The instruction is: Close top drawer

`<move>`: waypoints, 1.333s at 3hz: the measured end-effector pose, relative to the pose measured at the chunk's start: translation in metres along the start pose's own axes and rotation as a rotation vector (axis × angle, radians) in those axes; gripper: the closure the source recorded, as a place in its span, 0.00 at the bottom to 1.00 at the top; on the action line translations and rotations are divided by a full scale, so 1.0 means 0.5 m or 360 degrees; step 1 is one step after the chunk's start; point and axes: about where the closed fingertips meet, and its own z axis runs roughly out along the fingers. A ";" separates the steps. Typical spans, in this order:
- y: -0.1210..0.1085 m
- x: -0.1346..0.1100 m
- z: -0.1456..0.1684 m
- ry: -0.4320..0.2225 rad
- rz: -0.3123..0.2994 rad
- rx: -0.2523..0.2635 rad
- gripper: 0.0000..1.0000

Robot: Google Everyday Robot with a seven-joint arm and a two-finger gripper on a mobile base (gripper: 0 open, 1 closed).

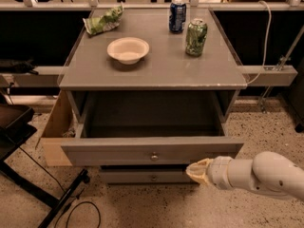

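The top drawer (152, 152) is a wide grey drawer pulled far out of the grey cabinet, its inside empty. Its flat front carries a small round metal knob (154, 156) at centre. A second grey drawer front with a knob (153, 177) shows just below it. My gripper (198, 170) comes in from the lower right on a white arm. Its yellowish tip sits just below the right part of the top drawer's front, very near it.
On the cabinet top (156, 75) stand a white bowl (128, 50), a green can (196, 37), a blue can (177, 15) and a green crumpled bag (102, 22). A cardboard box (54, 127) stands left of the cabinet. Black chair legs and cables lie at lower left.
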 end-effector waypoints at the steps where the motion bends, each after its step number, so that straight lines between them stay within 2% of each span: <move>1: -0.067 -0.031 0.017 -0.0066 -0.0053 0.0015 1.00; 4: -0.165 -0.084 0.048 -0.0168 -0.0153 0.0016 1.00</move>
